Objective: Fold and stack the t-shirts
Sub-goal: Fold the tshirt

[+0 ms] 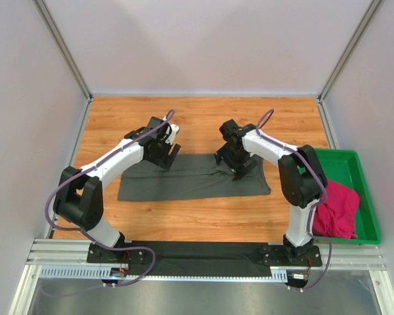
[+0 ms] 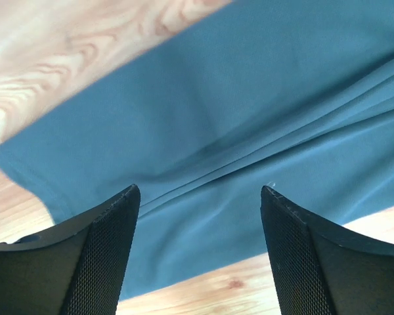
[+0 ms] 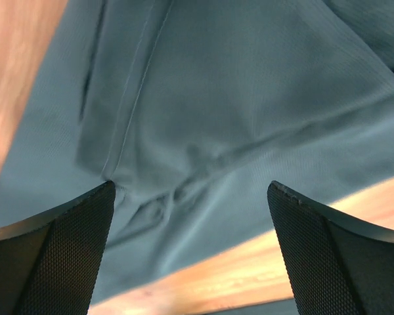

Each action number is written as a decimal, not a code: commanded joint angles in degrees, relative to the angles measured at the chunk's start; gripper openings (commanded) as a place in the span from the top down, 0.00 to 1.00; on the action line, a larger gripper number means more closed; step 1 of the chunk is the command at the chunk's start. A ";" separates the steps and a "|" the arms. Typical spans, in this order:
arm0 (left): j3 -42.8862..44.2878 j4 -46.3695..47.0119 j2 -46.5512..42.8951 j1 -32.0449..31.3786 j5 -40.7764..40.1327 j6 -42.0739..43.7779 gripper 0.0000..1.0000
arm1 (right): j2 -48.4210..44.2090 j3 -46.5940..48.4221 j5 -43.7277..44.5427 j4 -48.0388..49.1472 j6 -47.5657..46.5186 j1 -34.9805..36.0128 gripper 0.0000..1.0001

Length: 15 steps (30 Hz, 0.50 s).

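Observation:
A dark charcoal grey t-shirt [image 1: 194, 178] lies folded into a long flat band across the middle of the wooden table. My left gripper [image 1: 165, 156] hovers over its far left edge, jaws open with nothing between them; its wrist view looks down on smooth cloth [image 2: 249, 118] with fold lines. Over the shirt's far right part my right gripper [image 1: 235, 165] is open too, above a puckered seam [image 3: 184, 157]. A magenta-pink t-shirt [image 1: 336, 209] lies crumpled in the green tray at the right.
The green plastic tray [image 1: 354, 172] sits at the table's right edge, beside the right arm's base. White walls with metal posts close in the table on three sides. A dark mat [image 1: 203, 257] runs along the near edge between the arm bases.

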 commanded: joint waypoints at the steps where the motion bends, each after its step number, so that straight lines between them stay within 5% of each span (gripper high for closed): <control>1: 1.60 3.12 -7.20 0.38 1.35 0.76 0.19 | 4.20 2.39 5.06 -0.05 4.88 0.52 0.00; 8: -2.17 4.35 -12.13 0.38 15.75 5.66 0.16 | 14.29 9.67 10.23 -2.24 -1.52 -0.45 0.00; 9: -3.05 6.10 -12.05 0.38 15.59 5.94 0.15 | 15.71 11.86 11.29 -2.51 -3.19 -0.88 0.00; 10: -4.19 6.55 -11.61 0.38 14.90 6.38 0.01 | 17.29 17.89 12.52 -2.78 -9.21 -1.50 0.00; 15: -1.58 5.94 -1.96 0.38 6.38 7.70 0.00 | 27.74 36.10 16.92 -1.38 -26.29 -1.59 0.00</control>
